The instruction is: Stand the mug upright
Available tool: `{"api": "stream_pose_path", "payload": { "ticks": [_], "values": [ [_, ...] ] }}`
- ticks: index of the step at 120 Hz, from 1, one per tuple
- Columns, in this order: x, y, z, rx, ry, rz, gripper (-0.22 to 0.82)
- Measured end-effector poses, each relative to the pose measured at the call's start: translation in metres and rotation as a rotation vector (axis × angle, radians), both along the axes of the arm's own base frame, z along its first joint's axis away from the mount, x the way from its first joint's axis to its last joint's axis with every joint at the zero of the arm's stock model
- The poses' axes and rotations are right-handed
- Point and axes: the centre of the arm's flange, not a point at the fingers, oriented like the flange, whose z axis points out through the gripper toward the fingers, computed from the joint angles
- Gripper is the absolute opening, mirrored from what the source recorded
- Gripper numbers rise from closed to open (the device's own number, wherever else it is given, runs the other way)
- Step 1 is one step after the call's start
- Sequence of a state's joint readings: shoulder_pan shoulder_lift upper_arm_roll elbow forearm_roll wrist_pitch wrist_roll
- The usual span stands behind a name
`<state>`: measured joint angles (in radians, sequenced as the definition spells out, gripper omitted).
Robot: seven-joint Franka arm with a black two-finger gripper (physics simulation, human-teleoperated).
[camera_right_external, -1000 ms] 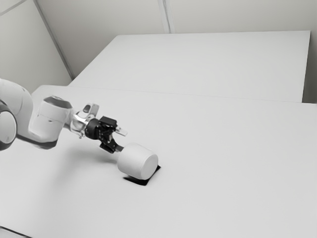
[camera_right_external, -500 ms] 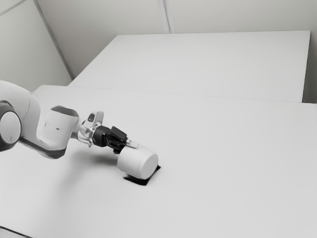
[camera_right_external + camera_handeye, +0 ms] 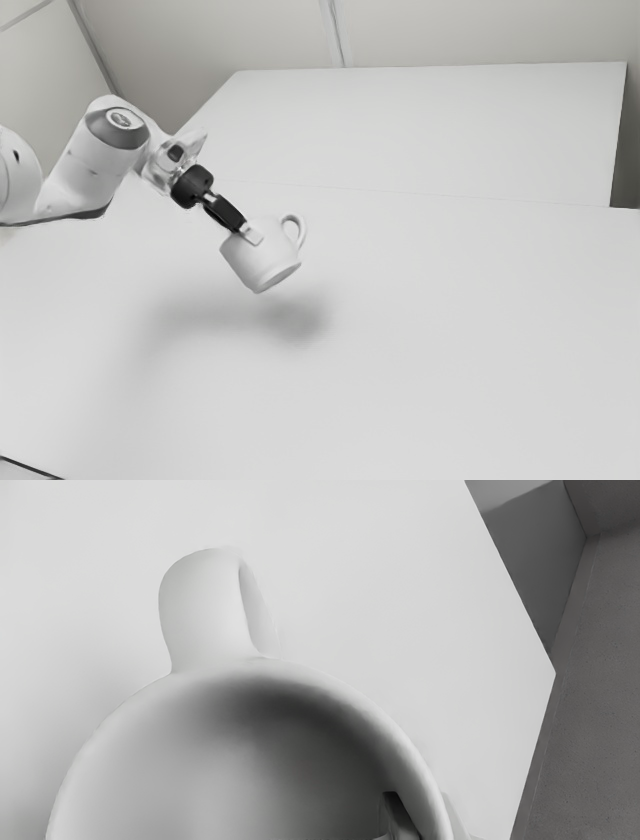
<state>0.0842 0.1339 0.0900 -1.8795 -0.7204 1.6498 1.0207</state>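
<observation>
A white table is spreading beneath pale walls as, in the exterior view, a Franka arm is reaching in from 9 o'clock. Its black gripper is pinching the wall of a white mug, which is hanging tilted above the table, base facing about 5 o'clock and handle pointing toward 2. A soft shadow is falling below.

In the wrist view, the mug's mouth is facing the camera. Counting the handle as 12 o'clock, the nearly closed fingers are straddling the rim near 3, one inside, one outside. Gray floor is showing beyond the table's corner.
</observation>
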Motion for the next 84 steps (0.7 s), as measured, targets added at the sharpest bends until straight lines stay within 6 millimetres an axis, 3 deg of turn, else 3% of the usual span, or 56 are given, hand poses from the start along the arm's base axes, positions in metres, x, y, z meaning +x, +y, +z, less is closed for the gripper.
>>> {"api": "stream_pose_path", "payload": {
  "ticks": [9,23,45,58,72,84],
  "values": [
    [0.006,-0.011,0.005,0.193,-0.045,-0.047,-0.18],
    [0.014,-0.017,-0.016,0.409,-0.113,-0.014,-0.18],
    [0.029,-0.024,-0.030,0.596,-0.234,0.097,-0.18],
    [0.007,-0.032,-0.059,0.648,-0.211,0.131,-0.18],
    [-0.023,-0.038,-0.051,0.705,-0.233,0.167,-0.18],
    [-0.035,-0.046,-0.055,0.729,-0.229,0.199,-0.18]
  ]
}}
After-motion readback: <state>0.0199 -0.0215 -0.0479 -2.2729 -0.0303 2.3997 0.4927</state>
